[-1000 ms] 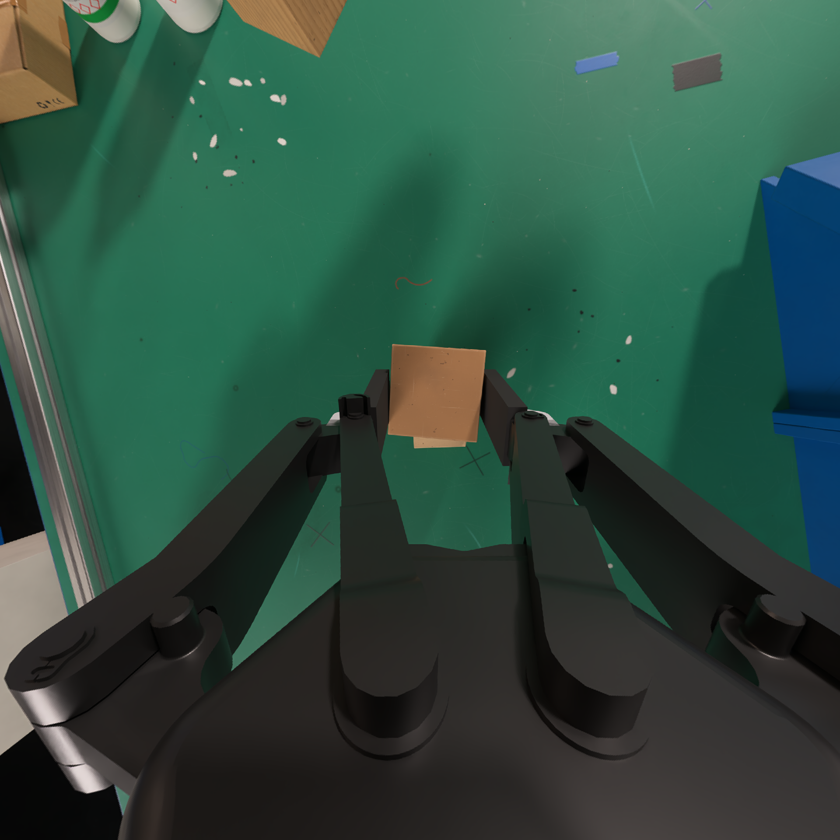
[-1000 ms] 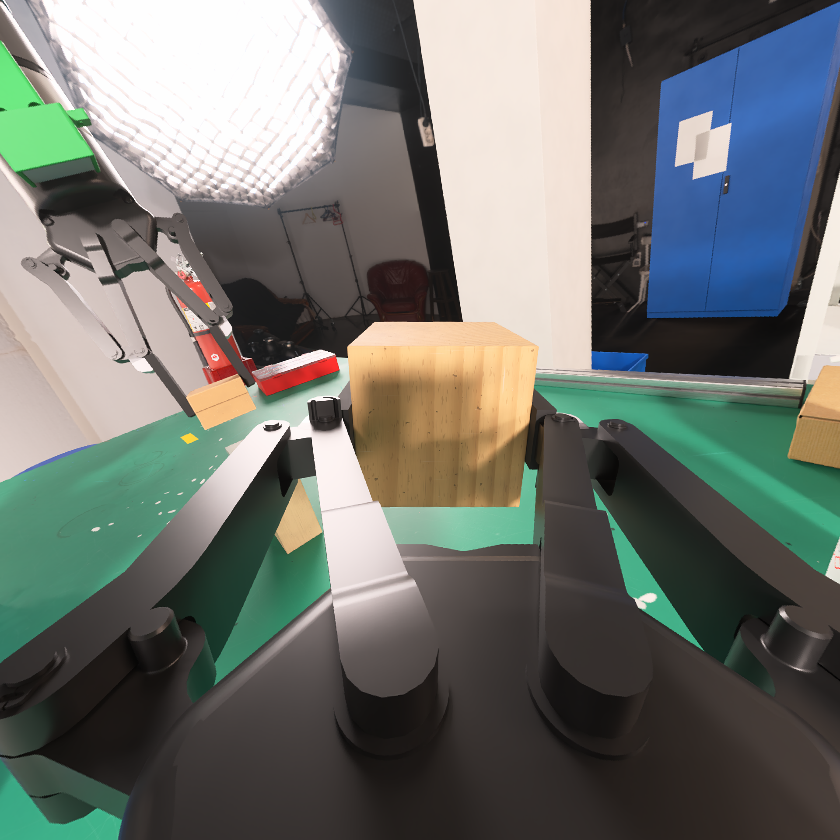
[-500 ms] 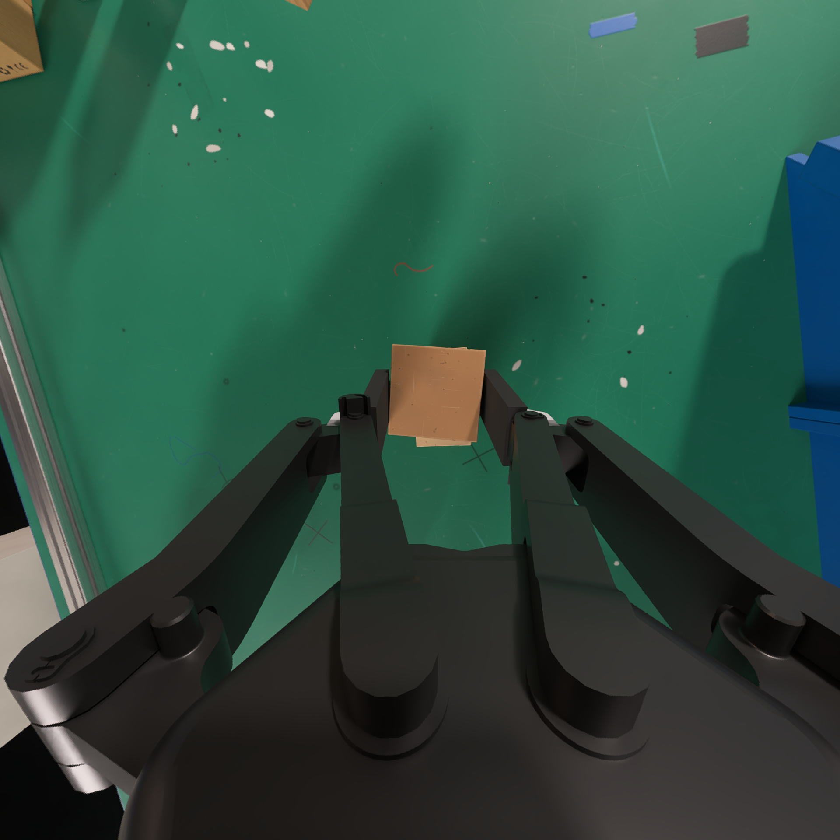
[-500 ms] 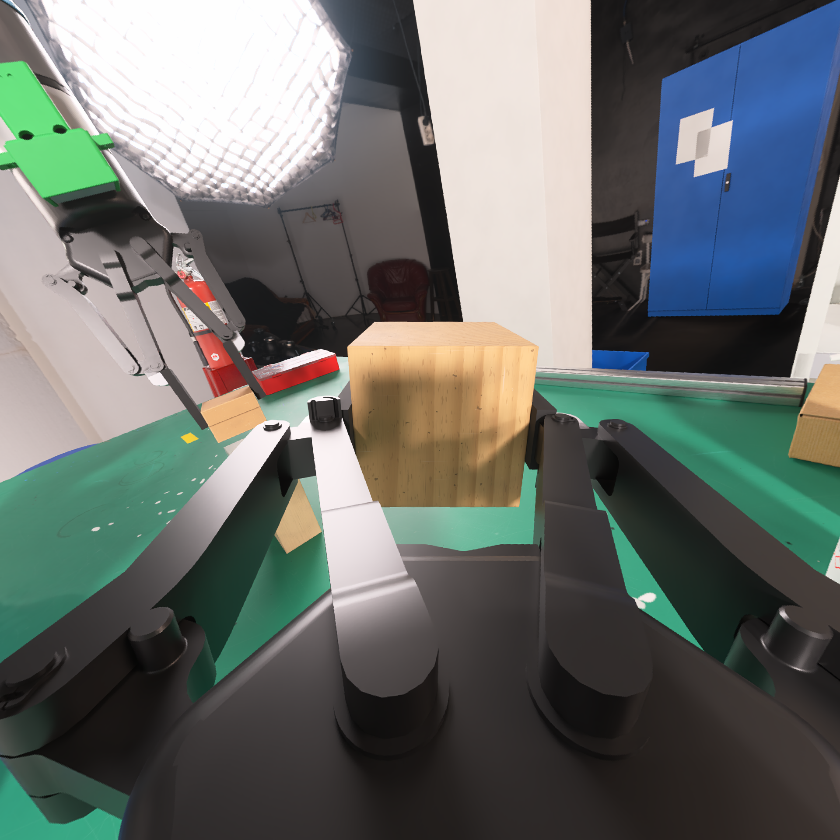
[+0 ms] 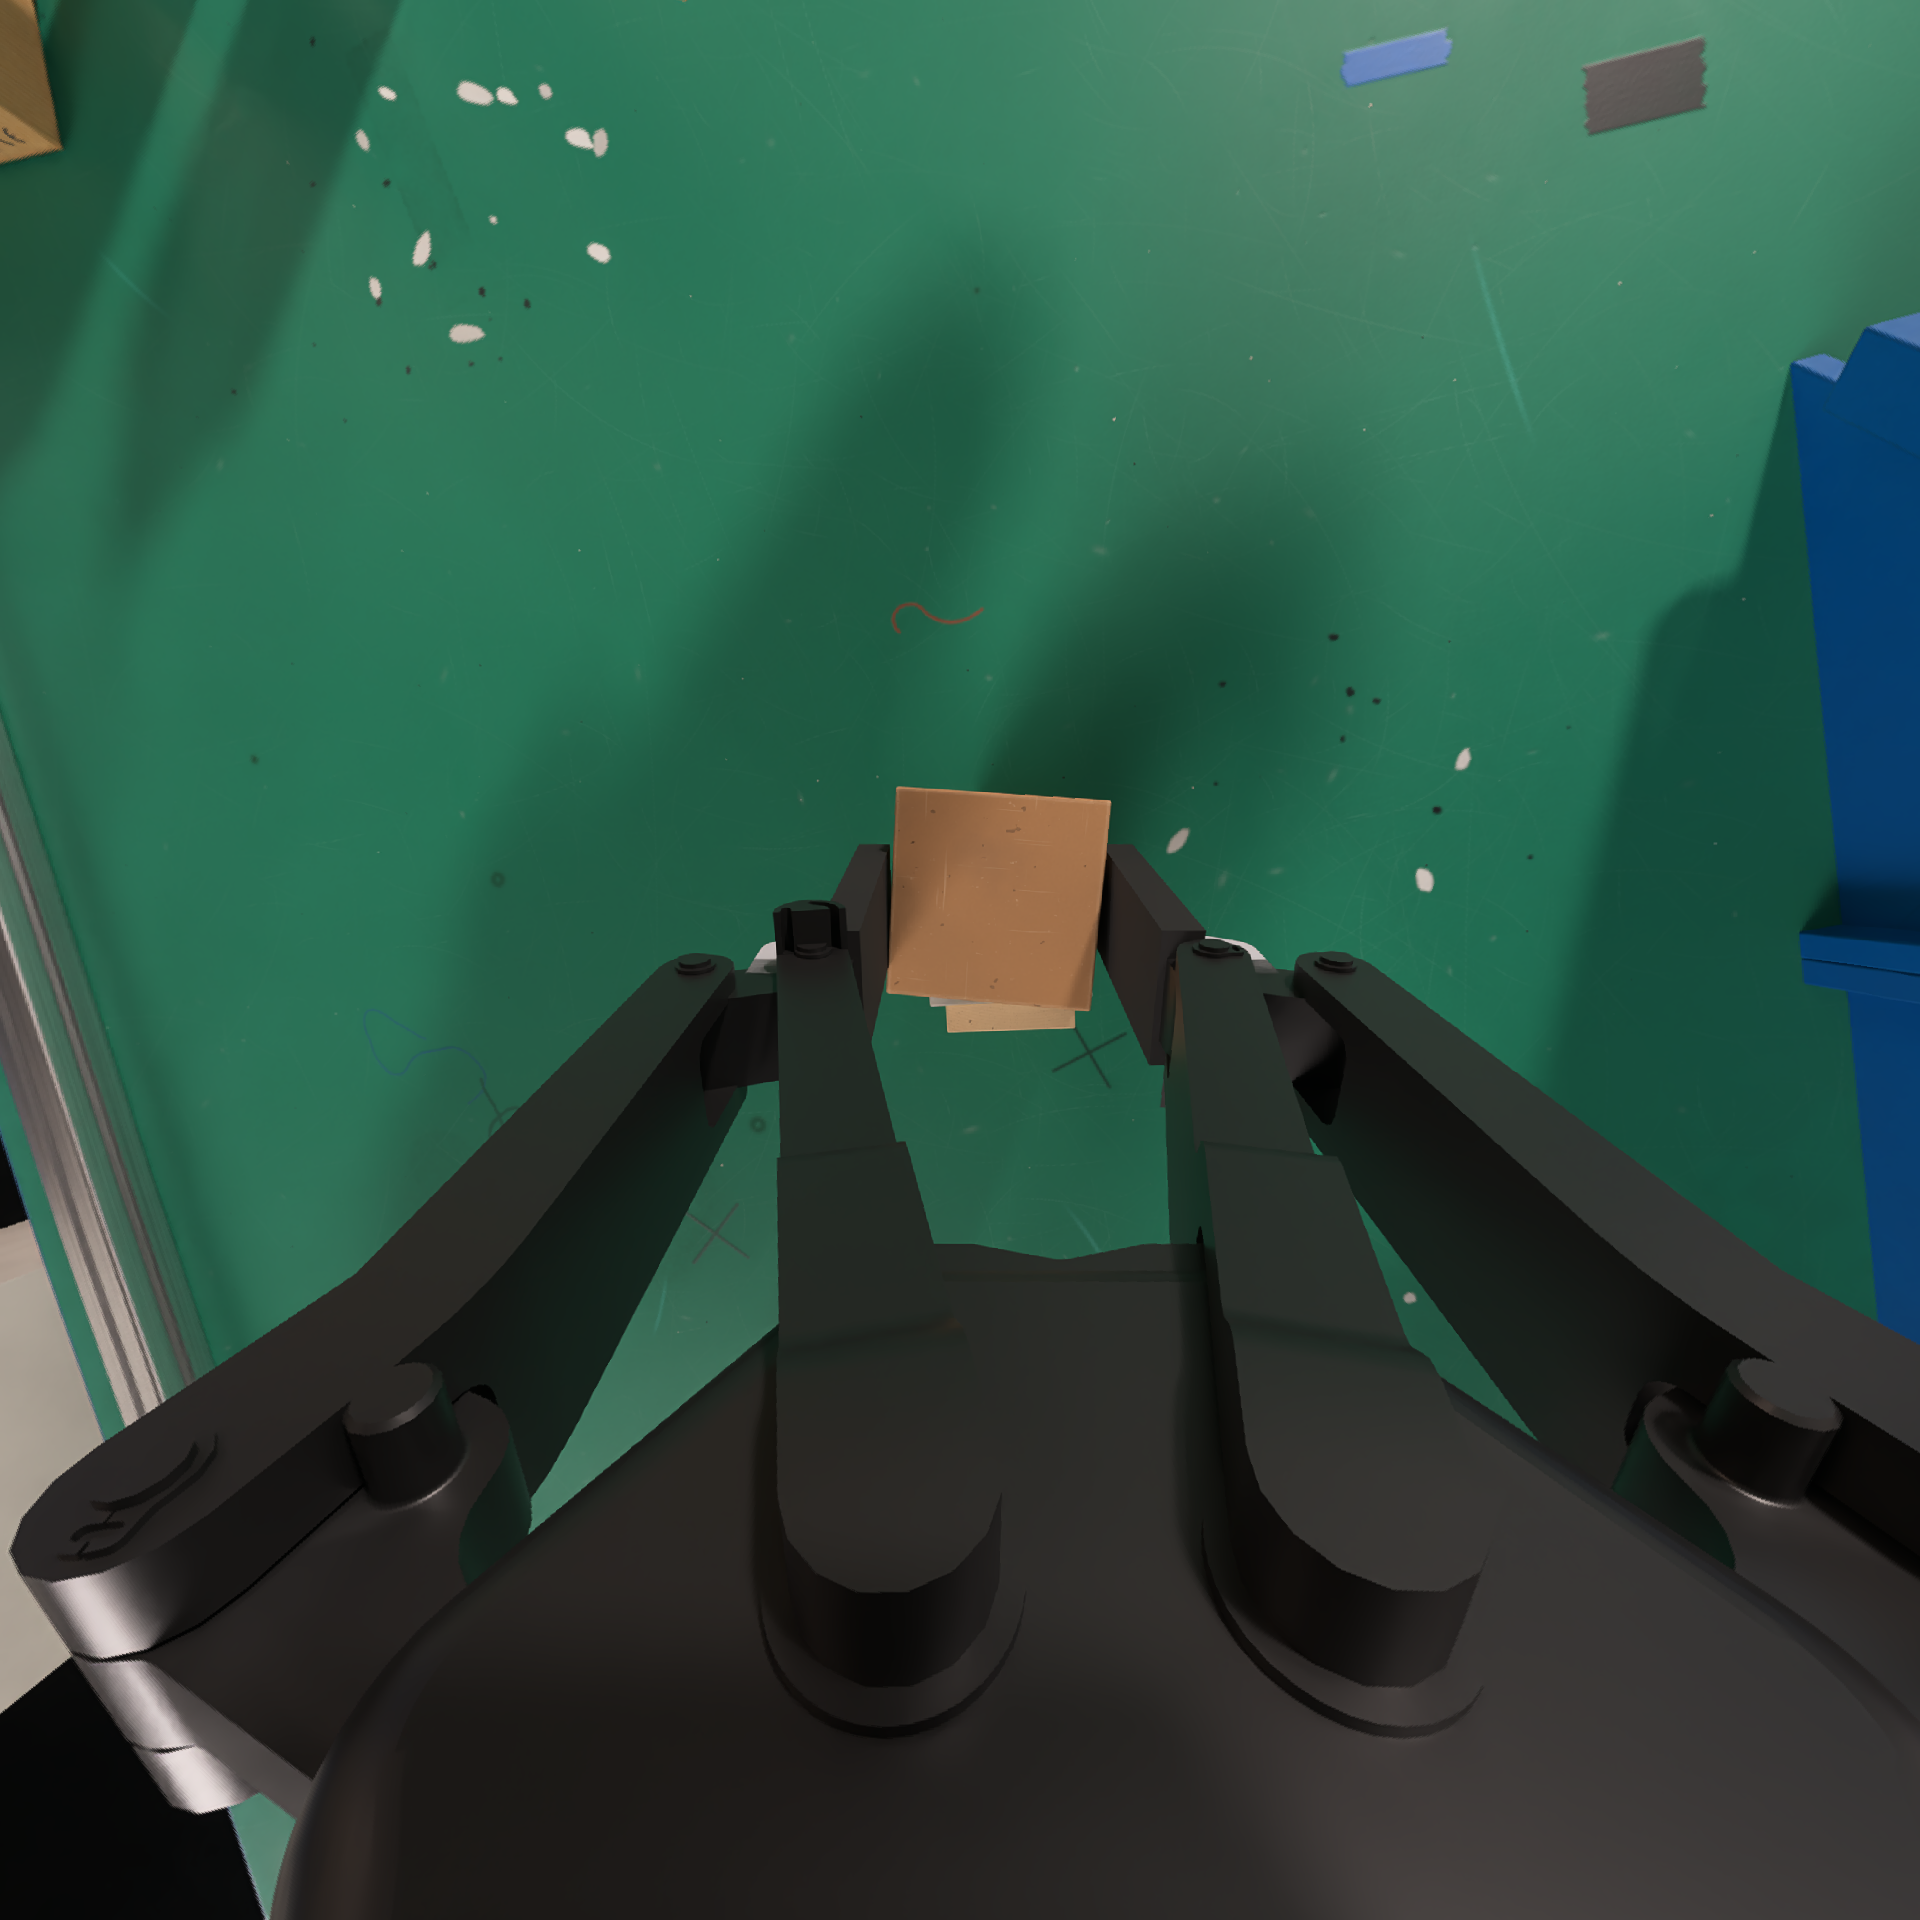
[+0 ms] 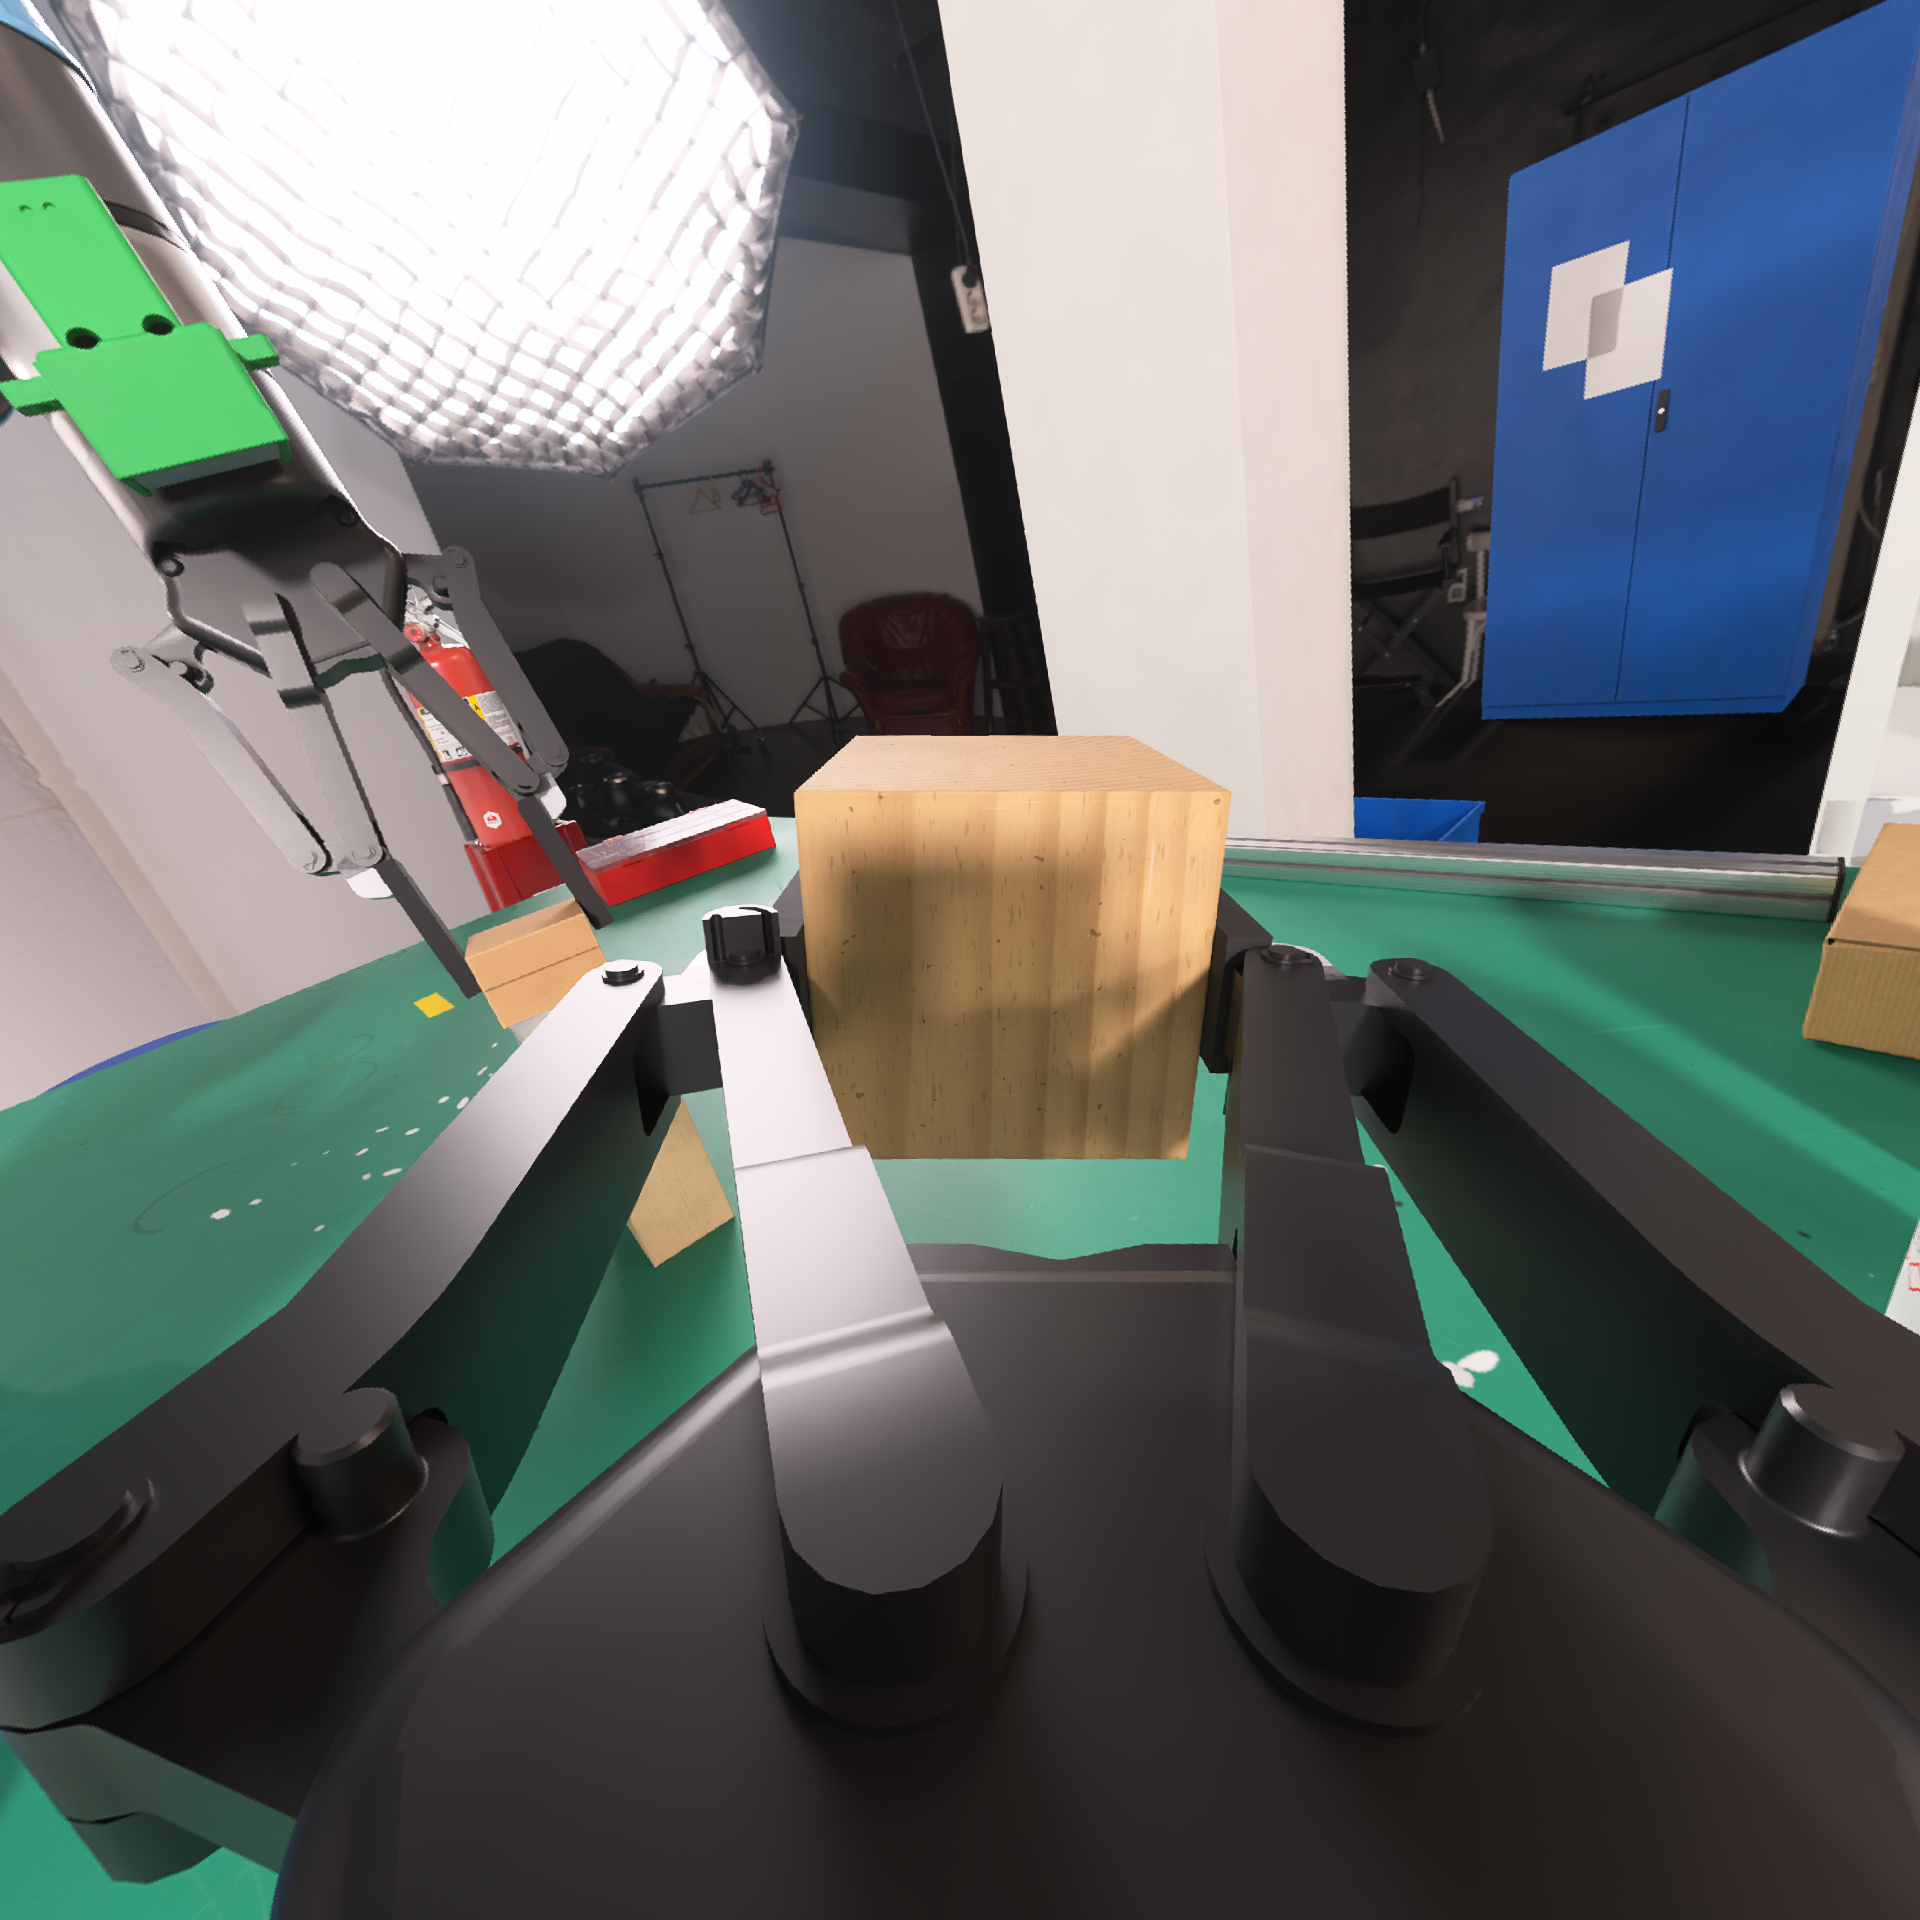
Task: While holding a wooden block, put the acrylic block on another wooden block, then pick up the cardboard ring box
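My left gripper (image 5: 997, 883) is shut on the small brown cardboard ring box (image 5: 995, 899) and holds it above the green table. Directly under the box a pale wooden block (image 5: 1013, 1018) peeks out, with a whitish sliver at its edge. In the right wrist view the left gripper (image 6: 530, 951) hangs at the left with the ring box (image 6: 535, 956) between its fingertips. My right gripper (image 6: 1013, 935) is shut on a large wooden block (image 6: 1008, 956), held just above the table. Another wooden block (image 6: 681, 1195) stands on the table, mostly hidden behind my right gripper's left finger.
A blue bin (image 5: 1870, 727) stands at the right of the left wrist view. A metal rail (image 5: 62, 1091) marks the table's left edge. In the right wrist view, a cardboard box (image 6: 1870, 966) sits at the right and a red box (image 6: 675, 852) at the far edge.
The left gripper with the ring box has come lower and a little to the right in the right wrist view. The right gripper and its block have not moved.
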Controlling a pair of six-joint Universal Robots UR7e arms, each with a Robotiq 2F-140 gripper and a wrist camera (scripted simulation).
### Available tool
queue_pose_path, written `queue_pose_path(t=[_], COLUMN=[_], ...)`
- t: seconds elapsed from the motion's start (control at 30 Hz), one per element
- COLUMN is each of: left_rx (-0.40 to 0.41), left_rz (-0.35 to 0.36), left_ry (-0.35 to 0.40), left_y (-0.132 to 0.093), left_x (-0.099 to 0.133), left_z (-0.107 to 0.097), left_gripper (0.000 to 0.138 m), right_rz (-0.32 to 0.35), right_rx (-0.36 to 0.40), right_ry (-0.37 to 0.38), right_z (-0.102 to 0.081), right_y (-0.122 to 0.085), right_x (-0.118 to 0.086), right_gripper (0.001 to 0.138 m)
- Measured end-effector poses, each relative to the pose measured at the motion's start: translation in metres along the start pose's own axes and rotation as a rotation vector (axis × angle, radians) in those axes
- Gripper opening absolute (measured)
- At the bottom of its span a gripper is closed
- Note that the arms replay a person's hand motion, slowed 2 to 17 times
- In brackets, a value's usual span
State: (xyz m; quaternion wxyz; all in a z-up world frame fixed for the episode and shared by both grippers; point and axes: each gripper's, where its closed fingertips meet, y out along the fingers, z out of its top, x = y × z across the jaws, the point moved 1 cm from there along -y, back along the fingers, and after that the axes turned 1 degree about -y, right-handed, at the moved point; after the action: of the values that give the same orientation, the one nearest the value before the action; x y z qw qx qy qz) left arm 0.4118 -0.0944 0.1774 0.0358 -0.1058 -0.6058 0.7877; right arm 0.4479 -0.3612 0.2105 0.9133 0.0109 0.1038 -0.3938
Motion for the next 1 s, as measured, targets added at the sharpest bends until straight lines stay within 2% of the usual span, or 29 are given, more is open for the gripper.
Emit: queue_pose_path(t=[1.0], left_rx=[-0.014], left_rz=[-0.01], left_ry=[-0.003], left_y=[0.0084], left_x=[-0.0025], left_z=[-0.0019], left_gripper=[0.053], right_rz=[0.002], right_rx=[-0.002], right_ry=[0.0], right_z=[-0.0003], right_y=[0.0006], right_x=[0.0005], right_gripper=[0.075])
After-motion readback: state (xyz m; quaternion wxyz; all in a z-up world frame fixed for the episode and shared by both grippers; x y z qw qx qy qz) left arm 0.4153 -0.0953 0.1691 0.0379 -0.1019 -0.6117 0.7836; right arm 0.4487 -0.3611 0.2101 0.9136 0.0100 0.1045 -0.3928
